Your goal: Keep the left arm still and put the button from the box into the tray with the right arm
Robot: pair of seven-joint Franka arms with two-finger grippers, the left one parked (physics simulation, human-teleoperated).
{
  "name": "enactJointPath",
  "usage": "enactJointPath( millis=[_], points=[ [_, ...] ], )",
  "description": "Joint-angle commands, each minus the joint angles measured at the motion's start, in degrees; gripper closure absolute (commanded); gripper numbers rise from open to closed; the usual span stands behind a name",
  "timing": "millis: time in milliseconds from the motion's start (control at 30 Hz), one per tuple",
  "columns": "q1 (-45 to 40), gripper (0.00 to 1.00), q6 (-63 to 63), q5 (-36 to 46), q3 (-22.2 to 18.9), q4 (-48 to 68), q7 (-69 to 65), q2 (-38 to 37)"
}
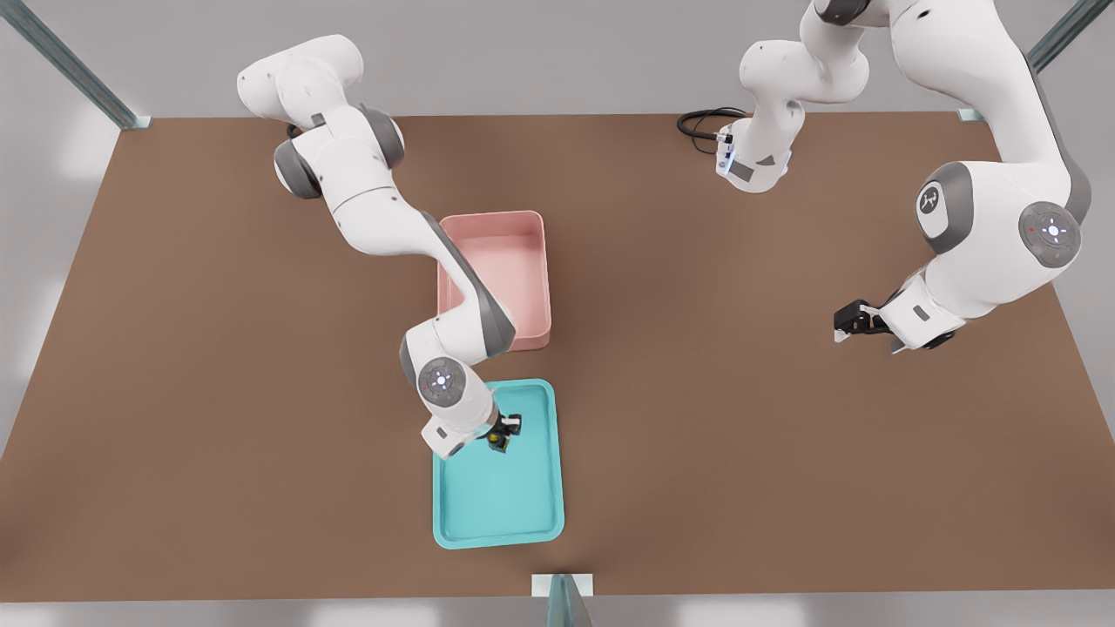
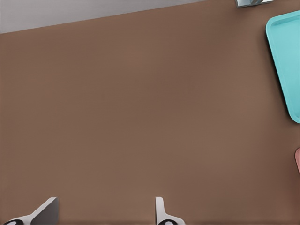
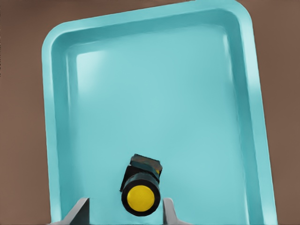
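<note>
My gripper (image 3: 125,212) hangs low over the tray (image 3: 56,117), at the end nearest the box, and my fingers (image 3: 78,212) stand apart with a gap on each side of the button (image 3: 140,191), so they are spread and grip nothing. The button lies between them on the teal floor of the tray, tipped on its side, its yellow cap turned up toward my wrist and its dark blocky base pointing away along the tray. In the front view my gripper (image 1: 505,430) and the button (image 1: 497,441) sit in the upper part of the tray (image 1: 536,488), about midway across. Beyond the tray's short end, just apart from it, stands the pink box (image 1: 523,261), partly covered by my forearm
</note>
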Motion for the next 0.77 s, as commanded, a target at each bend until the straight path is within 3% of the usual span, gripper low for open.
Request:
enactJointPath(
  millis=[0, 33, 100, 167, 233, 267, 300, 333, 367, 500, 733],
  points=[
    [0.0, 0.0, 2.8, 0.0, 0.1, 0.0, -6.4, -0.3],
    [-0.1, 0.0, 2.1, 0.4, 0.8, -0.5, -6.1, -3.3],
    [-2.8, 0.0, -13.2, 0.1, 0.2, -0.6, -5.7, -12.9],
    [-13.6, 0.0, -24.3, -0.3, 0.2, -0.6, -14.1, -18.7],
    [-19.0, 0.0, -31.7, -9.6, -1.7, -0.7, -20.2, -21.4],
    [-25.5, 0.0, -34.6, -9.3, -1.1, -0.9, -23.0, -22.3],
    [-26.4, 0.0, -32.1, -9.2, -1.0, -8.6, -24.6, -26.8],
    [-26.4, 0.0, -22.9, -8.4, -1.0, -32.1, -26.0, -41.5],
    [-26.6, 0.0, -25.1, -7.2, -1.4, -39.6, -27.5, -50.1],
    [-25.9, 0.0, -18.1, -7.0, -0.7, -54.9, -27.1, -57.4],
    [-26.0, 0.0, -18.8, -7.2, -0.7, -54.0, -26.8, -57.0]
  ],
)
